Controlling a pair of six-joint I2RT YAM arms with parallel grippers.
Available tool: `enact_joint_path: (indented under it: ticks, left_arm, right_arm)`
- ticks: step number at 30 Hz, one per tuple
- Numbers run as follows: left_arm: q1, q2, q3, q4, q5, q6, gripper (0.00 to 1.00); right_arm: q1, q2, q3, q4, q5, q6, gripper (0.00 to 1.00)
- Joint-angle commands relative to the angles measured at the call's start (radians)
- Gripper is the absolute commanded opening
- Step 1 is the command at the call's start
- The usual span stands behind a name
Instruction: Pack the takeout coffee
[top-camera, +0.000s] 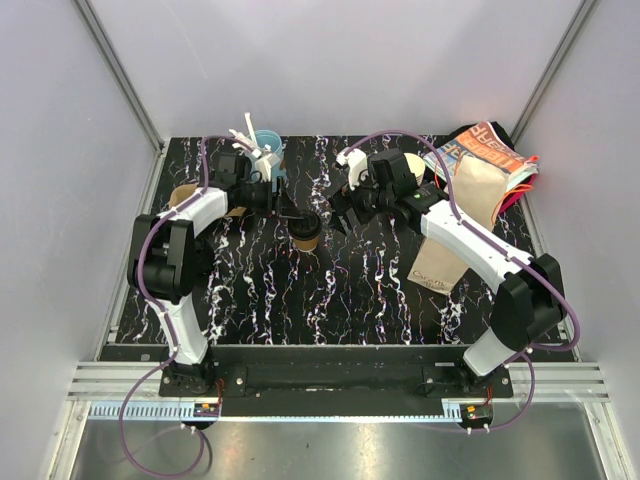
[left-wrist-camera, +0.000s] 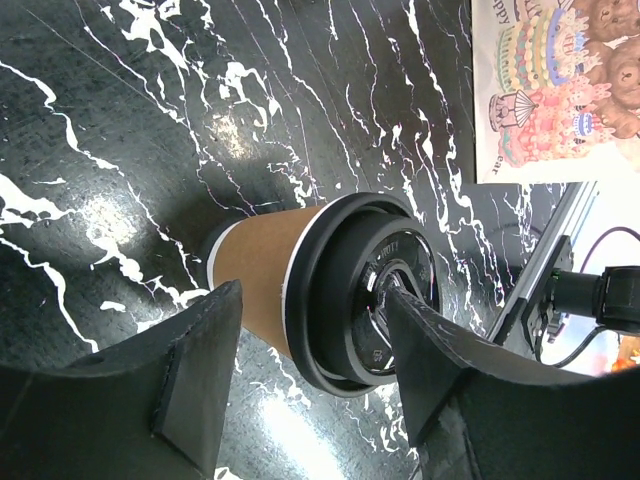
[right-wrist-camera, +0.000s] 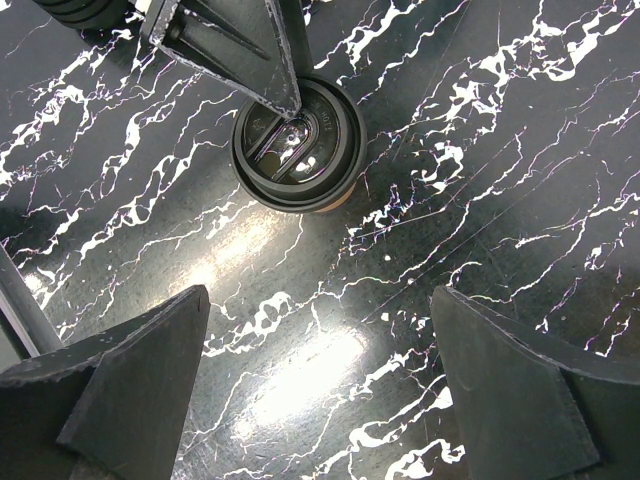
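Packing starts from the table (top-camera: 260, 300), where the brown paper bag (top-camera: 482, 190) lies on the far right, partly under my right arm and well apart from the coffee cup (top-camera: 306, 234), which stands upright near the middle. My left fingers (left-wrist-camera: 200, 380) are spread wide around that cup, not closed on it: one tip rests on the black lid (left-wrist-camera: 350, 250), and the other sits just beside the brown wall. My right fingers (right-wrist-camera: 140, 390) are wide too, holding nothing, and hover over the table with the cup ahead of them. To do this well, I judge I should bring the left pair down until both tips face the wall below the lid, close gently so the paper does not buckle, and keep the cup upright. The view from above shows the bag. The left wrist shows the cup's wall, and the right wrist shows most plainly the tip touching the lid's middle.
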Motion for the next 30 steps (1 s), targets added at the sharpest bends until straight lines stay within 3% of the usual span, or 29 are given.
enact_joint_path:
  ticks: [1,10,17,30]
  left_arm:
    - [0.002,0.015,-0.013,0.058,0.061,-0.007,0.61]
    - [0.002,0.04,-0.032,0.065,0.05,-0.003,0.56]
    - [-0.001,0.076,-0.062,0.069,0.03,-0.003,0.44]
    - [-0.033,0.095,-0.082,0.071,-0.013,0.019,0.43]
  right_arm:
    - [-0.008,-0.041,0.006,0.033,-0.017,0.01,0.97]
    - [-0.008,-0.027,0.009,0.035,-0.022,0.015,0.97]
    - [-0.009,0.017,0.008,0.059,-0.037,0.064,0.95]
    - [-0.063,0.181,0.095,0.1,-0.103,0.206,0.7]
